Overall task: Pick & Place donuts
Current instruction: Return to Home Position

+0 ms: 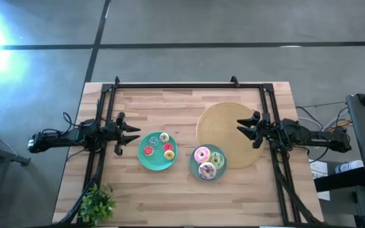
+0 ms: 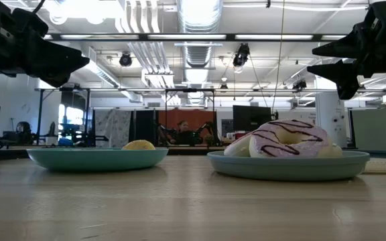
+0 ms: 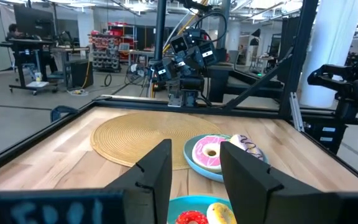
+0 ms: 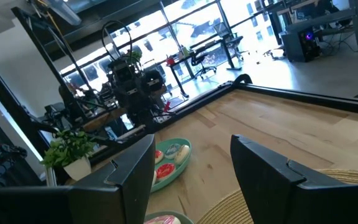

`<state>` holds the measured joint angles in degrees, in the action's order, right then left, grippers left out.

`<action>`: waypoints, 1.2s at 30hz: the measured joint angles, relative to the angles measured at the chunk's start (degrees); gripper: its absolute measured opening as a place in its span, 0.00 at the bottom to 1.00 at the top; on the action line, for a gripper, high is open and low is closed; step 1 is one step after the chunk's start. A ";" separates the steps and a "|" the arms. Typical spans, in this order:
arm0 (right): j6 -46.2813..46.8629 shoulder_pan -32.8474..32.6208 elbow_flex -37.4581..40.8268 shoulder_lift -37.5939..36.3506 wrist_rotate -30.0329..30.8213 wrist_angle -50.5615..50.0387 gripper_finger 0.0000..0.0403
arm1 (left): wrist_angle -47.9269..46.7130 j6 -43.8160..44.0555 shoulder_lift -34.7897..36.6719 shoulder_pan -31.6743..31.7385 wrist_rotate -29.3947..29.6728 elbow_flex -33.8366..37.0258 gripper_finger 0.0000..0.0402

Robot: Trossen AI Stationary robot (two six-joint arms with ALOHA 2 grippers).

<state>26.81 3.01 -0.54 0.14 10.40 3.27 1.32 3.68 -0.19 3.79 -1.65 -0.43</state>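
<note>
Tiny toy donut rings point(image 1: 168, 152) sit on the left round teal plate point(image 1: 147, 163), larger iced donuts point(image 1: 202, 154) on the right teal plate point(image 1: 193, 166). Left arm point(image 1: 75, 136) and right arm point(image 1: 303, 134) hover at the wooden worktop's point(image 1: 170, 202) sides, jaws spread, empty. We judge only homing remains: retreat clear.

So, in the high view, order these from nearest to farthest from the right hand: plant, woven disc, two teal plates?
From the right hand:
1. Woven disc, below it.
2. Large-donut plate, beside the disc.
3. Small-donut plate, left of centre.
4. Plant, bottom-left corner.
</note>
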 joint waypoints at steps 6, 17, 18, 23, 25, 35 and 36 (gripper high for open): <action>0.00 0.00 0.00 0.00 -0.01 0.00 0.50 | 0.02 0.00 0.00 0.00 0.02 0.00 0.27; -5.25 -0.13 -0.02 0.00 -0.75 0.09 0.50 | 0.15 0.00 0.00 0.00 0.02 -0.02 0.27; -6.60 -0.13 -0.02 0.00 -1.68 0.07 0.50 | 0.15 0.00 0.00 0.00 0.03 -0.02 0.27; -17.01 -0.99 -0.04 -0.15 -10.52 0.06 0.50 | 0.17 0.00 0.00 -0.01 0.02 -0.02 0.27; -19.20 -1.53 -0.04 -0.15 -13.92 0.05 0.50 | 0.16 0.00 0.00 -0.01 0.02 -0.02 0.27; -23.33 -4.11 -0.05 -0.15 -16.51 -1.86 0.50 | 0.03 0.00 -0.02 -0.02 0.04 -0.02 0.27; -24.24 -4.28 -0.04 -0.15 -16.49 -1.87 0.50 | 0.03 0.00 -0.02 -0.02 0.04 -0.02 0.27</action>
<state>2.57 -1.27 -0.58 -0.01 -6.09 1.40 1.35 3.68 -0.21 3.77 -1.61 -0.45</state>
